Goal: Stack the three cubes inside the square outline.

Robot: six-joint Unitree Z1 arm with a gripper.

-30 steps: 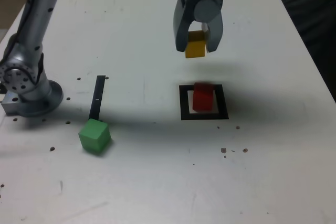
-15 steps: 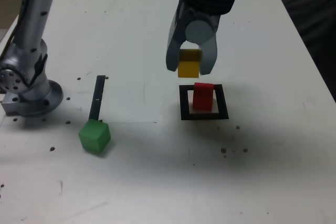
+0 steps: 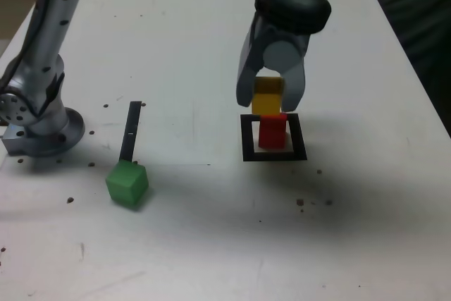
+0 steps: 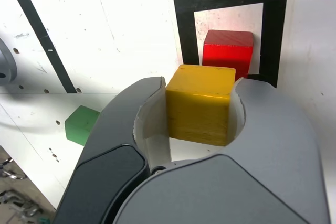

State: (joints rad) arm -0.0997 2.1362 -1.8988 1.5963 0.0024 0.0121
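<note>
We've got the red cube (image 3: 272,132) sitting in the square outline (image 3: 247,139), our claw (image 3: 270,101) pinching the yellow cube (image 3: 267,95) right above it, green cube (image 3: 127,182) untouched near the worktop's (image 3: 211,244) front-left.

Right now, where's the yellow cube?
Clamped in the gripper, the yellow cube hangs just above the red cube inside the square outline, exterior view's centre-right.

Yellow cube (image 3: 268,96) in a grey end effector (image 3: 270,98) at upper centre, red cube (image 3: 272,132) inside a black square outline (image 3: 246,139) with white centre, green cube (image 3: 127,182) at lower left, thin black strip (image 3: 131,130), white speckled tabletop (image 3: 176,47)
</note>
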